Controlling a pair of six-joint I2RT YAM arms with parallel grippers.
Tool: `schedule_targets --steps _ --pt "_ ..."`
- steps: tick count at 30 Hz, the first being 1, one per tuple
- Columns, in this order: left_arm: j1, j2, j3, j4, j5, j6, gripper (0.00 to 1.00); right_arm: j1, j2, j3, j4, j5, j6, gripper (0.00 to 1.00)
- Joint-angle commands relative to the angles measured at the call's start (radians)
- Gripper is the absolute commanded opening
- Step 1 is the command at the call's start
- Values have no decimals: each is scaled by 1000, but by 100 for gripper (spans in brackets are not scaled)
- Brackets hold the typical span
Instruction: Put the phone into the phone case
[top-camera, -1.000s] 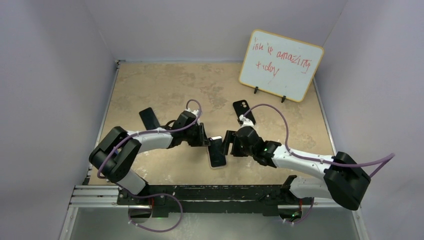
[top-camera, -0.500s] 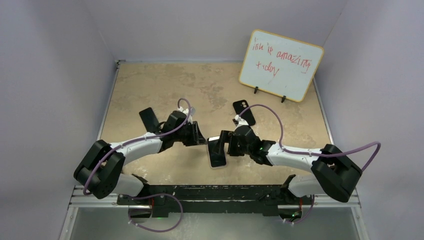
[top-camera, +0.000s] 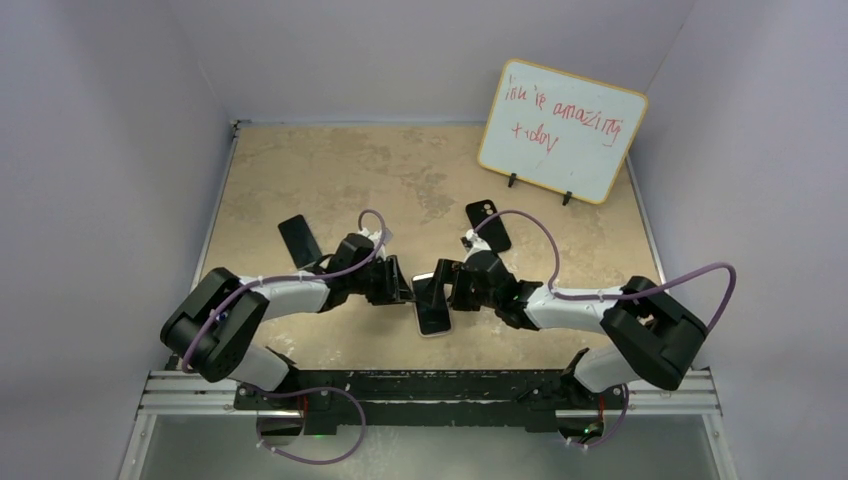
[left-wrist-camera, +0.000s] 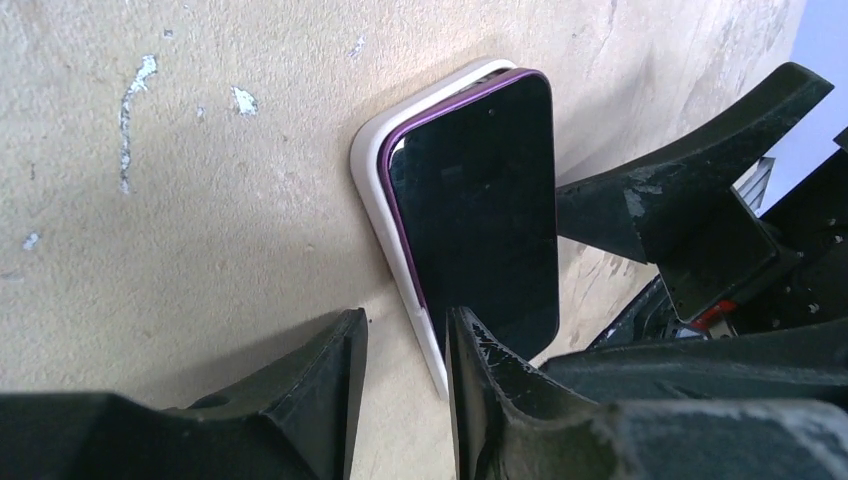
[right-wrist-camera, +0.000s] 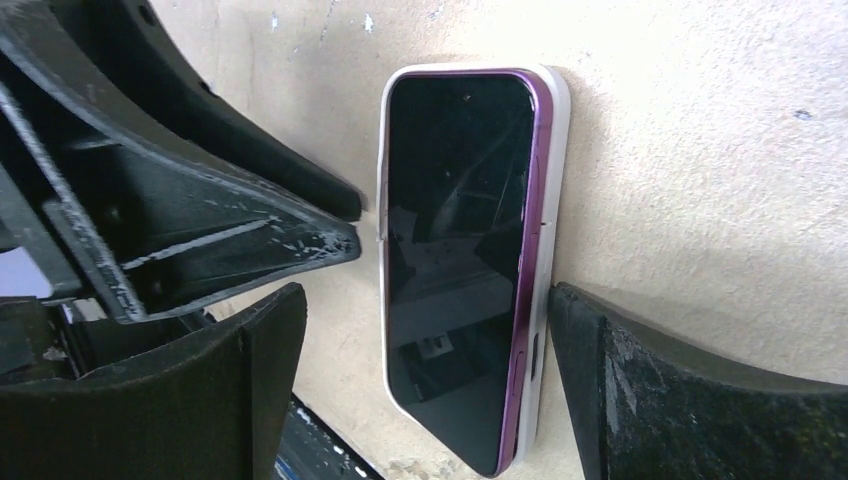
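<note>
- Only the right arm has closed in on the phone (top-camera: 433, 315) since a second ago, elbow tucked.
- right gripper (right-wrist-camera: 425, 300): jaws wide apart, holding nothing. It straddles the phone across its short axis. One finger is right at the rim of the white case (right-wrist-camera: 555, 150), touching or just beside, can't tell. The other finger stands apart.
- left gripper (left-wrist-camera: 407, 320): jaws a narrow gap apart, no confirmed grip. A corner of the white case sits at the mouth of that gap.
- Phone lies screen up in the white case on the table (top-camera: 330, 180), between the two grippers. Its long axis runs roughly near-to-far in the top view.
- Not fully seated: one long edge is tucked under the rim, the other shows its purple side standing proud.
- Key relation: the proud edge is next to the right gripper's outer finger. My call: right arm is better placed to press it down, left bracing the case.
</note>
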Motion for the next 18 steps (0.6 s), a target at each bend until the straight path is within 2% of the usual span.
schedule_targets --steps 1,7,13,18 --pt "5 41 -15 108 42 -12 37 0 33 -18 92 -51 54 90" --pt "1 65 -40 171 78 -41 34 -2 42 -42 184 -93 129 90" --pt "-3 24 -41 150 77 -44 34 -1 14 -58 303 -119 145 89" --pt "-5 -9 -56 168 95 -50 40 -7 -12 -93 445 -137 152 89"
